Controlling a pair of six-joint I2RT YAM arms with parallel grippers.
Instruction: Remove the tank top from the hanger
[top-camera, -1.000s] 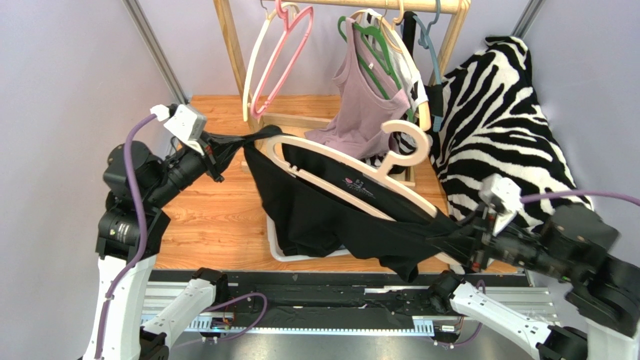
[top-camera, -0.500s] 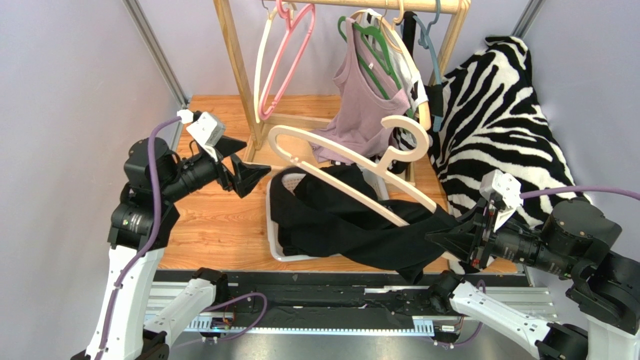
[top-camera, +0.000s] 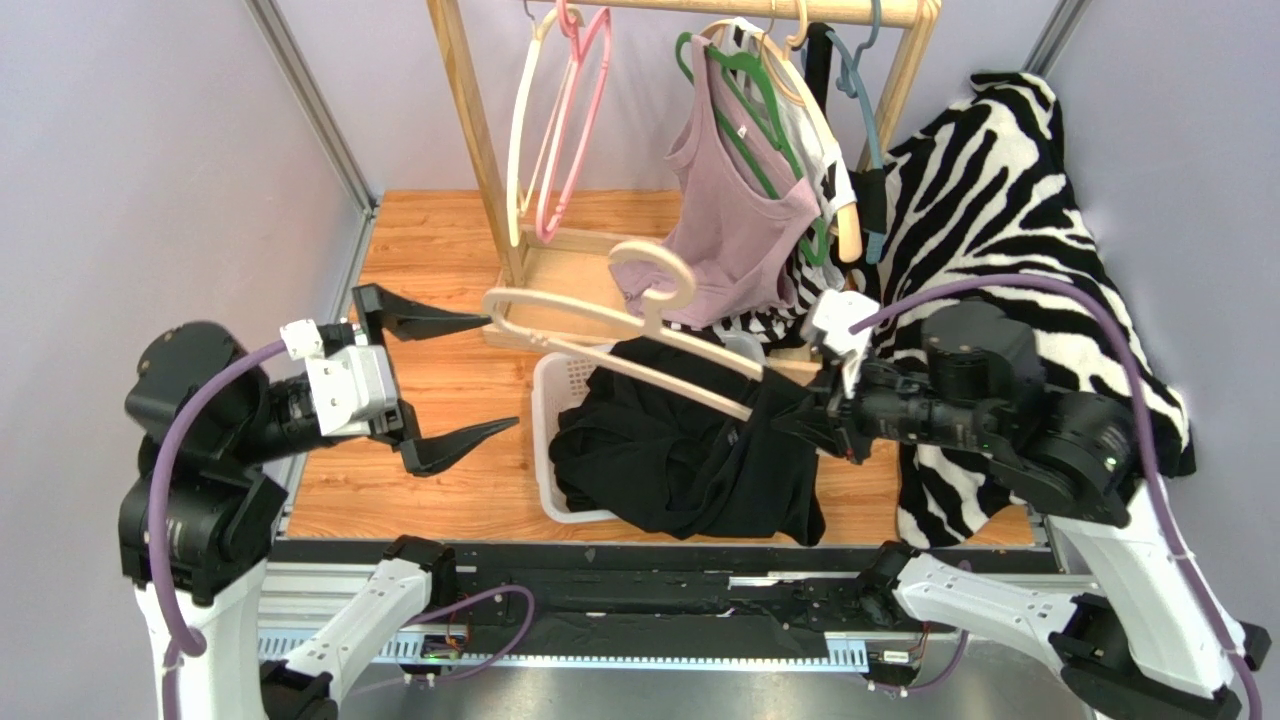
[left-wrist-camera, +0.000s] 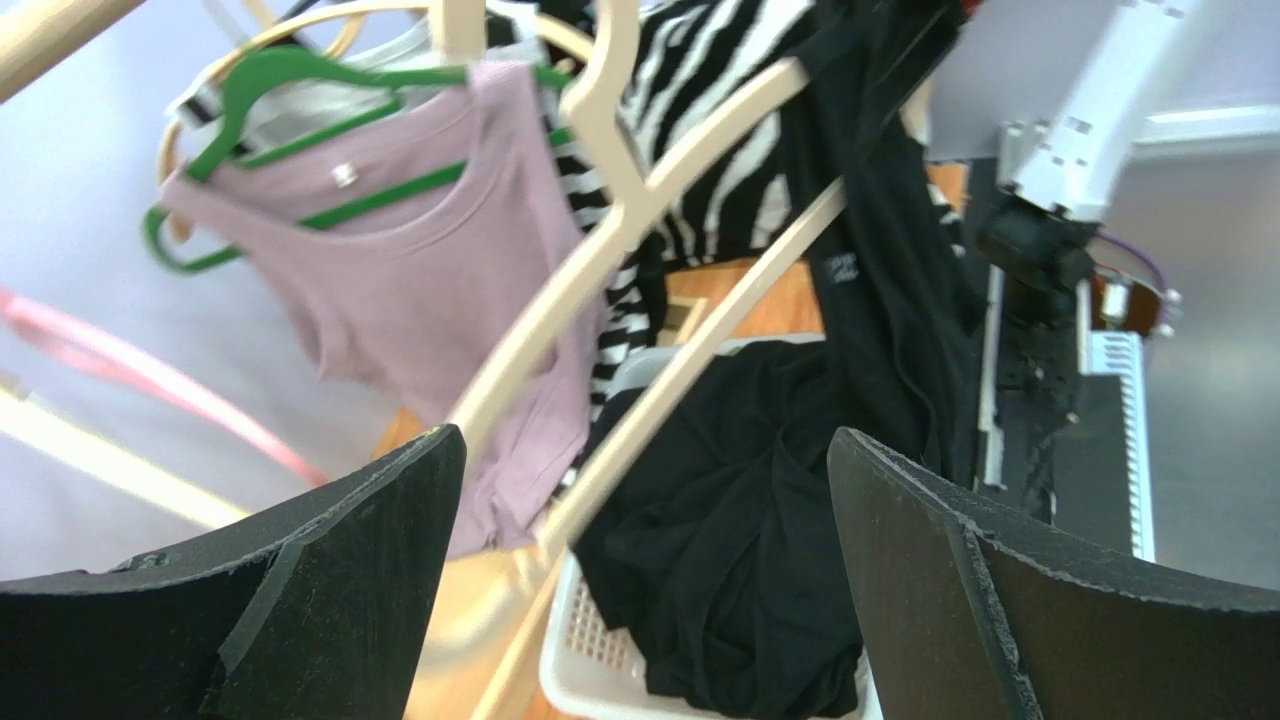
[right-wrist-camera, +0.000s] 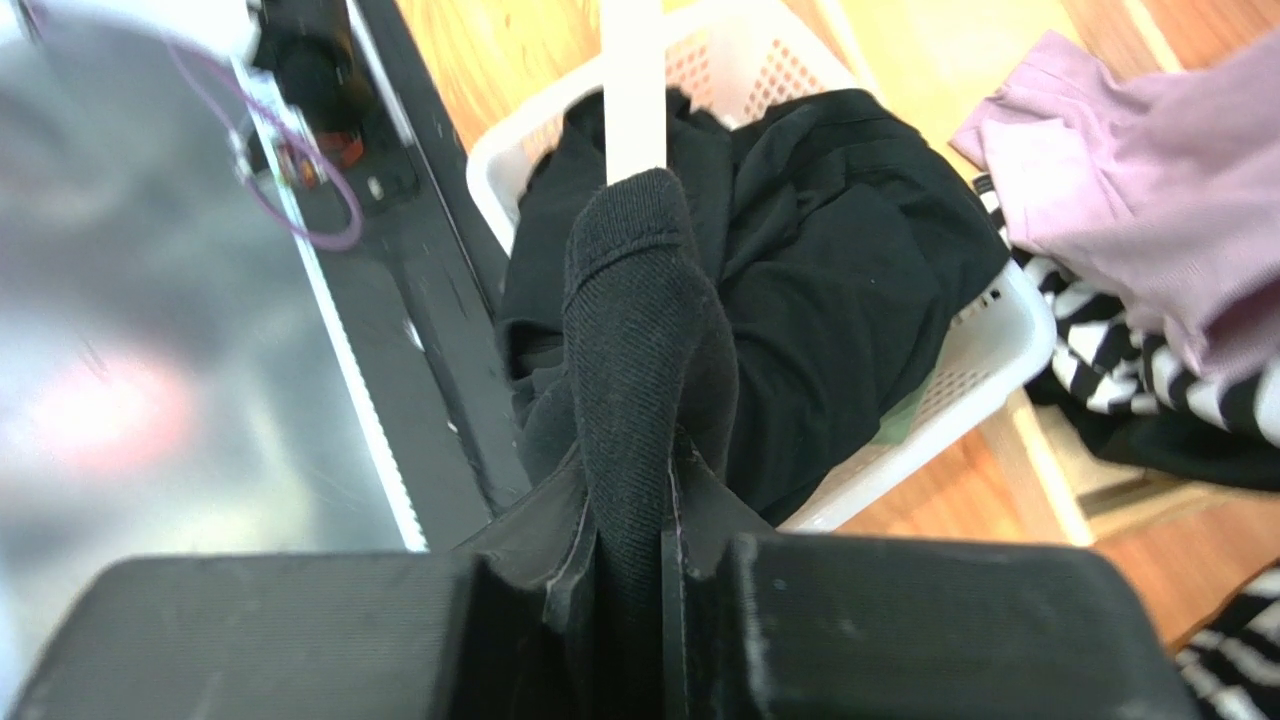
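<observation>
The tank top (top-camera: 676, 462) lies heaped in the basket (top-camera: 543, 450) and spills over its near right rim, with one end held up above the basket's right side in the right gripper (top-camera: 793, 425). The hanger (top-camera: 571, 312) slants above the basket's back, from beyond its left rear corner to that held end, and the left gripper (top-camera: 501, 372) is left of the basket, apart from it. Behind the basket stands the rack (top-camera: 478, 135), with a hung top (top-camera: 729, 210) behind the basket's right rear corner, and a cloth (top-camera: 992, 225) lies right of the basket.
</observation>
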